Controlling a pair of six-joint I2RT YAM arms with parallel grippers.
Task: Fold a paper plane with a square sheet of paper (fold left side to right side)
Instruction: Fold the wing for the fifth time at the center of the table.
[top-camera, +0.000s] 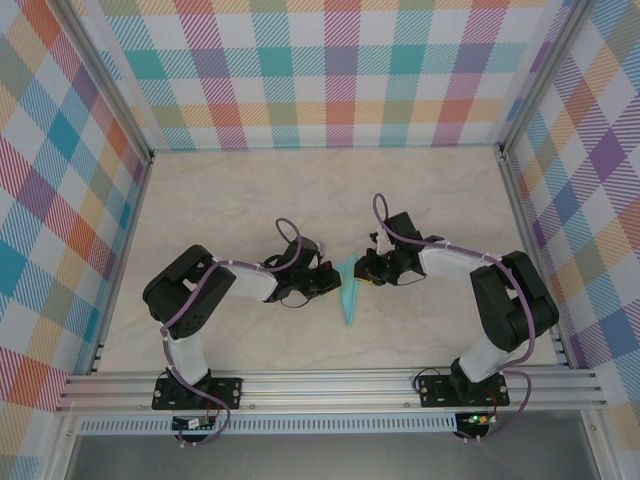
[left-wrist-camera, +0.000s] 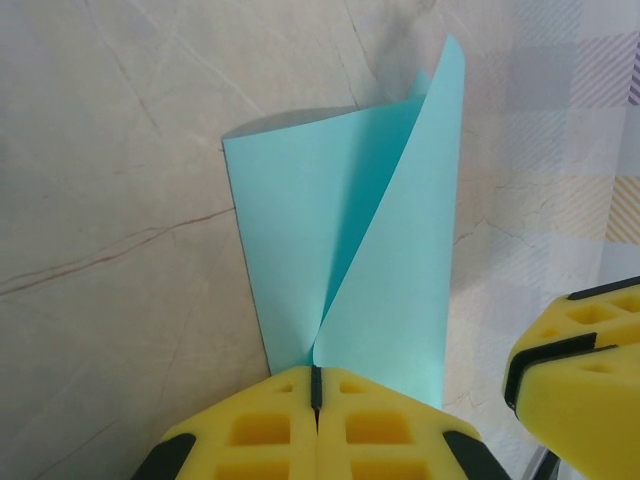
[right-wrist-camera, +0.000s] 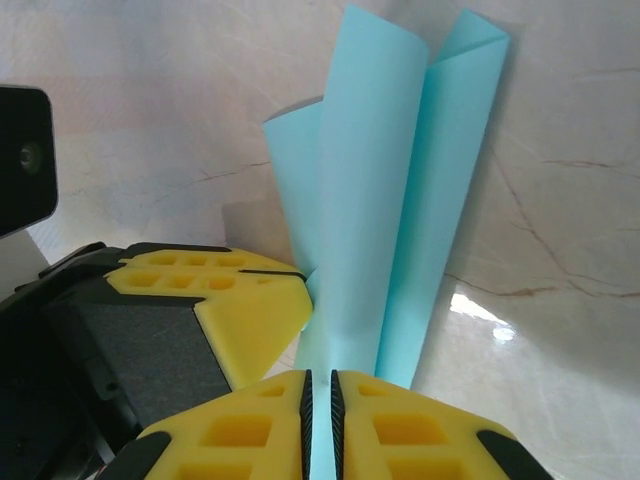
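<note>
You've got both grippers at the paper plane (top-camera: 347, 292) in the middle of the table (top-camera: 250, 200), lying between the two arms with its point aimed at the near edge. Your left gripper (left-wrist-camera: 316, 378) is pinched tight on it: the yellow pads meet with the turquoise edge squeezed into the seam. In the left wrist view, two layers fan out from that pinch, one curling up over the other.

Your right gripper (right-wrist-camera: 320, 385) is part open over the paper. A thin strip of turquoise runs through the narrow slot between its fingers, so that's a gap, not a grip. The two tools sit just beside each other, each coming to the paper from its own side.

That reads sensibly to me: one clamp pins the crease so it can't slide, and the other has yet to grip a flap to carry across. The flaps stand up and splayed rather than flat, so this fold isn't pressed down yet.

With thin paper and one tight grip on it, pulling straight away would likely tear or crumple it. I'd carry the flap over in an arc instead.
</note>
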